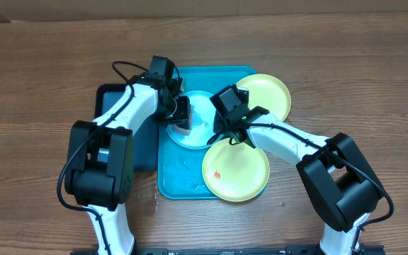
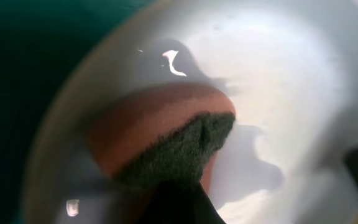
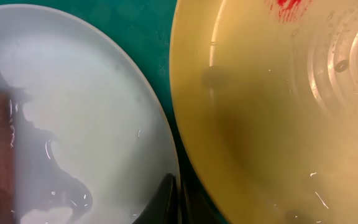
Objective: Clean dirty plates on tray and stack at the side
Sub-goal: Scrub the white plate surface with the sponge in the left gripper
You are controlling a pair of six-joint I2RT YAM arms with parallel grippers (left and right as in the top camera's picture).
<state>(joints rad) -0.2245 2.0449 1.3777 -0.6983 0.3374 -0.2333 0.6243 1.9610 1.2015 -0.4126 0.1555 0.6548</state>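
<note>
Left gripper (image 1: 180,119) is clamped tight on an orange-brown sponge with a dark green scouring face (image 2: 166,127). It presses the sponge down onto the left part of the light blue round plastic plate (image 1: 200,106) directly beneath it. Right gripper (image 3: 169,200), just across that plate from the left one, is closed too. Its jaws seem to pinch the plate's rim to steady it, but the wrist view shows only the fingertips at the rim, so that hold is a judgement.

The plate lies inside the large bright turquoise rectangular plastic tray (image 1: 190,74), which sits on the wooden desk (image 1: 48,57). Just to the near side of the right gripper's fingertips lies a yellow-green round plastic plate (image 1: 236,173) with a red smear (image 3: 288,6); it appears to reach over the tray's rim. A second yellow-green plate (image 1: 269,95) lies beyond the gripper and also hangs over the rim.

The blue plate looks wet and slick. A hard scrubbing stroke could pull it out of the thin rim pinch. It could also shove it into the smeared plate beside the right gripper and tip that plate off the tray. The two grippers work close together, so a wide stroke toward the right gripper could make them collide.
</note>
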